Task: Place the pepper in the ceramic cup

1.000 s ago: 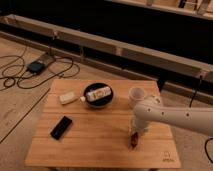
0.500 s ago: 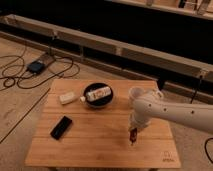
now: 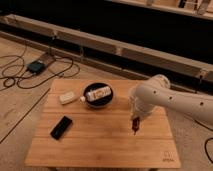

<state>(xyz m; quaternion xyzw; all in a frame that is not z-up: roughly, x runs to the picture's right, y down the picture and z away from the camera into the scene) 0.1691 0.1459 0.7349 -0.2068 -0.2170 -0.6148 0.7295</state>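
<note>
We see the slim, dark red pepper [image 3: 134, 129] hanging upright, clamped in the gripper [image 3: 134, 123] well above the light wooden table [image 3: 100, 146].

Dim overall, warm amber cast. Lit from above: brightest on worktop [image 3: 100, 145] and white arm [image 3: 170, 97]. Near black behind, floor at left in half-light. Soft, short shadows beside black bowl [image 3: 100, 85] and flat black device [image 3: 61, 127]. Faint sheen on arm shell. Dark against lit wood: pepper, well above right part of worktop.
</note>
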